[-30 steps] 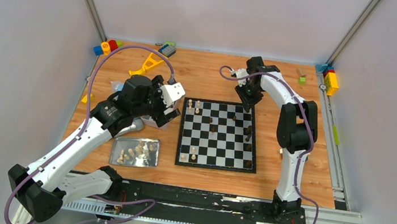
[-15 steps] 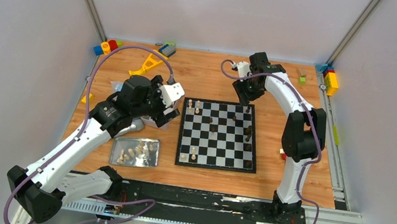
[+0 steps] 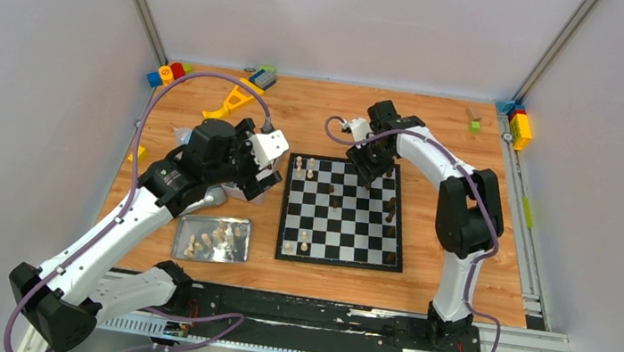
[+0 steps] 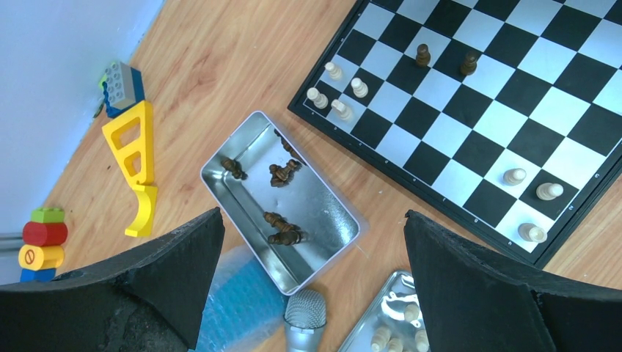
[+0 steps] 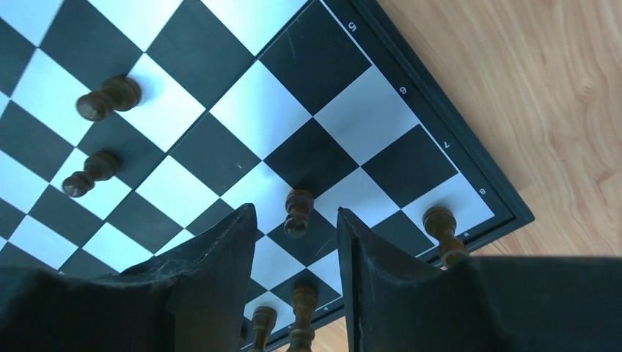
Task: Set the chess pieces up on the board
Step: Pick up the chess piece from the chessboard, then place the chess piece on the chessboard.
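**A:** Where's the board (image 3: 342,234)?

**B:** Flat, mid-desk (image 3: 298,111), btw the two arms. Cream pcs (image 4: 359,86) sit in small groups at its two left corners. Dark pcs (image 3: 391,208) are scattered more toward the right side.

**A:** Right pincer (image 5: 295,220)?

**B:** Over the board's far edge, fingers partly spread. A dark pawn (image 5: 298,207) stands on its square btw them w/ a gap each side, not pinched.

**A:** Anything crowding it?

**B:** A dark rook-like pc (image 5: 440,221) is on the corner square, just beside one finger. Two more dark ones (image 5: 302,323) are lower in the wrist view, seen btw the fingers.

**A:** Left pincer (image 4: 312,220)?

**B:** Spread wide, nothing in it, held above the desk just left of the board. Its cam looks down on a metal tray (image 4: 323,213) w/ dark figures (image 4: 282,172) lying on their sides.

**A:** Other stuff?

**B:** A second tray (image 4: 385,301) w/ cream figures, nearer the arm bases. A grey mesh-headed thing (image 4: 304,314) and a blue crinkly sheet (image 4: 235,293) are right by the first tray. Yellow plastic toy (image 4: 136,161) and toy blocks (image 4: 44,242) are by the wall, w/ more blocks (image 3: 519,125) in the far-right corner.

**A:** Hard to read?

**B:** From the top cam the first tray is mostly hidden under the left arm. Pc types are too small to tell there.
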